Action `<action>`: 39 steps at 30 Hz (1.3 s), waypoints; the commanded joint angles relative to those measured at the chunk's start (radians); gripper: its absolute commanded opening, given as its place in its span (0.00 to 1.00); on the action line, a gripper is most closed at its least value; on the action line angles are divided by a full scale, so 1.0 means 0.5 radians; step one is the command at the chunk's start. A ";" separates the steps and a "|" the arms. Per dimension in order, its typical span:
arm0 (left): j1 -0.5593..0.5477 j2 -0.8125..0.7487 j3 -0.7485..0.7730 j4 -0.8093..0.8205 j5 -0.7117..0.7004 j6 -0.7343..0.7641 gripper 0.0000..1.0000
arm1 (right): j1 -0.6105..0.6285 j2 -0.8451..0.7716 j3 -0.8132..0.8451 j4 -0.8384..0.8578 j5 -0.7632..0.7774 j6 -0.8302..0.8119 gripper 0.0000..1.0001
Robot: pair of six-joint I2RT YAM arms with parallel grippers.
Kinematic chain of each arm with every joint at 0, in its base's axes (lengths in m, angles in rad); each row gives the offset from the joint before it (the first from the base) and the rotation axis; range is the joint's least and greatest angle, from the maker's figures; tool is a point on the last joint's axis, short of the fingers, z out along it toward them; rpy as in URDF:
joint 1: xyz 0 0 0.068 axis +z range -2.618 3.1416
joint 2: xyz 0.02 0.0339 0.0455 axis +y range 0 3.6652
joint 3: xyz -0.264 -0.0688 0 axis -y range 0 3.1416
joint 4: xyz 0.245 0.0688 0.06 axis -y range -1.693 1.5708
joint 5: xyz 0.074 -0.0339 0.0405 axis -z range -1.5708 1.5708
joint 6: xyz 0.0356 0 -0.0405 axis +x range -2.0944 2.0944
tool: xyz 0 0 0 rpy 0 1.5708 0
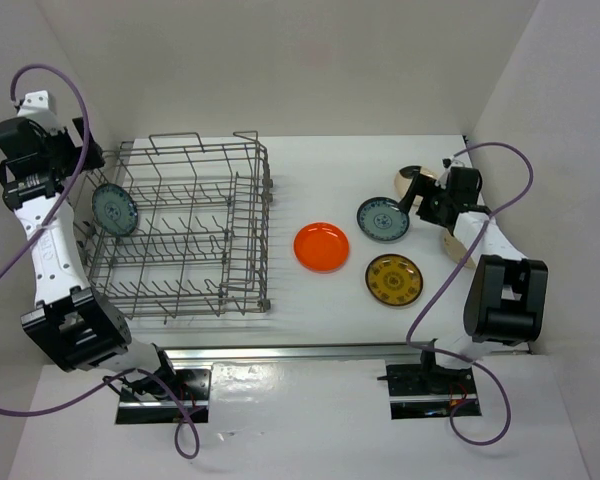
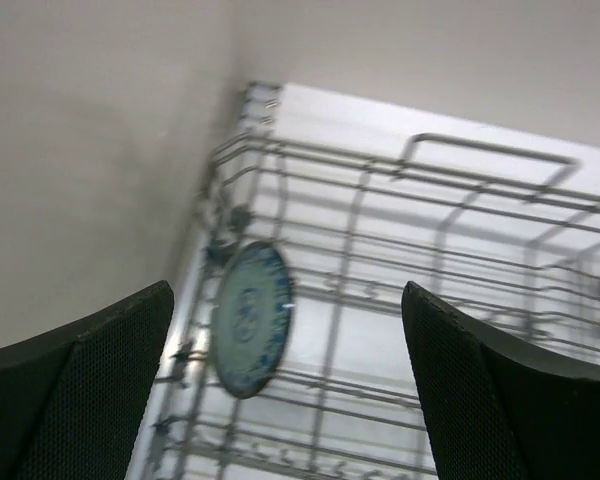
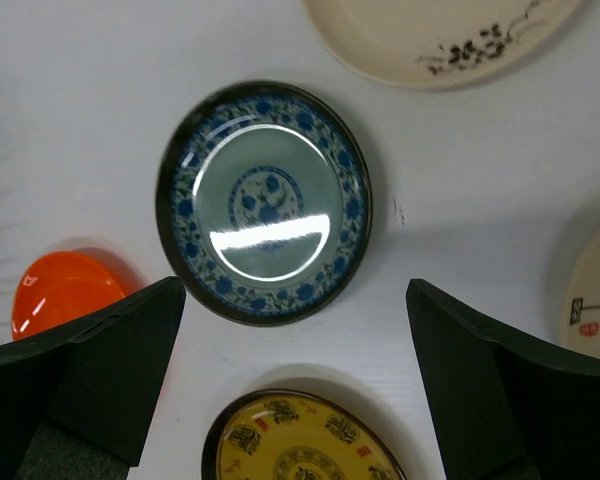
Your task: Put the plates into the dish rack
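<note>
Blue-green plate (image 3: 265,200) lies flat on the bench (image 1: 310,160), right of centre, directly under the wide-open right hand (image 3: 292,345); the left hand (image 2: 288,330), also open, hangs by the dish rack (image 1: 180,240), well apart.

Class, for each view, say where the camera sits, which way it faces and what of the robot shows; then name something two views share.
Top external: above and behind the bases, looking down on the table; left arm and right arm show.
Left wrist: on the left arm, facing the dish rack and the racked blue-green plate; jaws wide apart.
Right wrist: on the right arm, facing slantwise down at the loose blue-green plate; jaws wide apart.
Shared: top and right wrist both show the orange plate.
</note>
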 commanded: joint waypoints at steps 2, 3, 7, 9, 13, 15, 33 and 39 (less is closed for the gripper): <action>-0.008 -0.021 0.170 -0.181 0.604 -0.208 1.00 | -0.090 -0.071 -0.172 0.122 -0.089 0.008 1.00; -0.008 -0.021 0.170 -0.160 0.705 -0.208 1.00 | -0.114 -0.071 -0.193 0.147 -0.178 0.035 0.98; -0.084 -0.091 0.100 -0.181 0.776 -0.214 1.00 | -0.115 0.048 -0.237 0.233 -0.249 0.073 0.94; -0.103 -0.113 0.081 -0.181 0.822 -0.214 1.00 | -0.115 0.100 -0.237 0.258 -0.249 0.091 0.91; -0.204 -0.183 0.001 -0.200 0.798 -0.214 1.00 | -0.115 0.229 -0.237 0.359 -0.298 0.140 0.88; -0.247 -0.205 -0.023 -0.221 0.779 -0.214 0.98 | -0.115 0.303 -0.218 0.411 -0.326 0.158 0.86; -1.001 -0.254 -0.244 -0.126 0.837 -0.474 0.82 | -0.115 0.736 0.027 0.476 -0.387 0.257 0.00; -1.222 -0.150 -0.174 0.091 1.039 -0.628 0.82 | -0.115 0.429 0.186 0.451 -0.595 0.257 0.00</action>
